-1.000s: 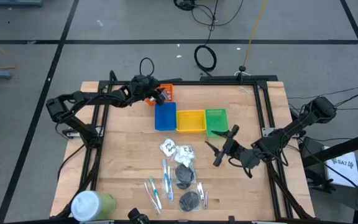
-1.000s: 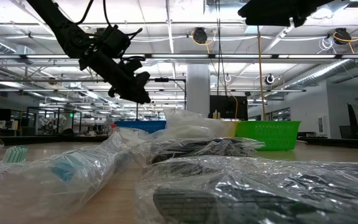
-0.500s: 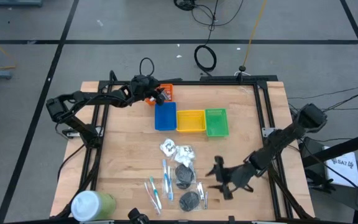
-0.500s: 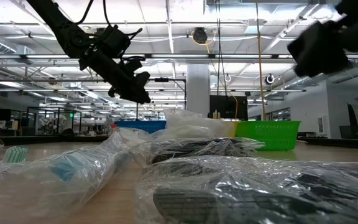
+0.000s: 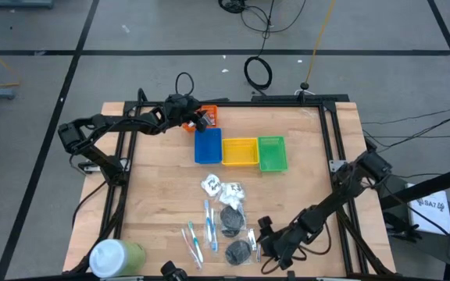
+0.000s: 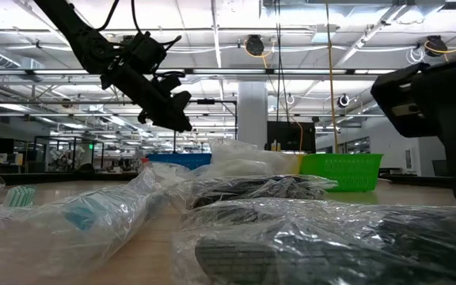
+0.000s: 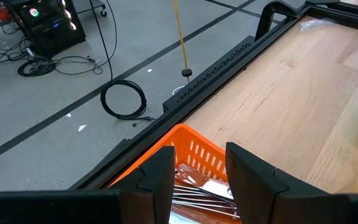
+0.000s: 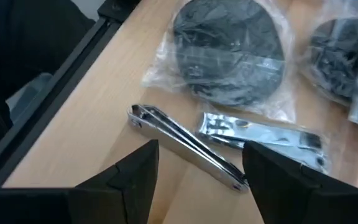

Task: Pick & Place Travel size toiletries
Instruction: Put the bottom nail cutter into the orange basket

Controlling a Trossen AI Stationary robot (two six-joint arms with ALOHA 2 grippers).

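The toiletries lie on the near middle of the wooden table: white packets [image 5: 212, 185], bagged dark discs [image 5: 231, 221], thin toothbrushes [image 5: 209, 223] and two silvery sticks [image 5: 252, 239]. My right gripper [image 5: 266, 239] is open and low at the sticks. In the right wrist view its fingers stand on either side of one stick [image 8: 185, 147], with the other stick [image 8: 261, 133] and a bagged disc [image 8: 229, 50] beyond. My left gripper [image 5: 201, 121] is open and empty above the orange tray [image 5: 209, 115], which holds silvery pieces [image 7: 194, 186].
Blue [image 5: 208, 146], yellow [image 5: 240, 151] and green [image 5: 272, 152] trays stand in a row at the far middle. A large green cylinder with a white cap [image 5: 116, 256] lies at the near left corner. Black frame rails [image 5: 336, 148] run along the table's sides.
My right gripper has swung from beside the green tray toward the table's near edge and a little left, going down to the silvery sticks. The toiletries have not moved.
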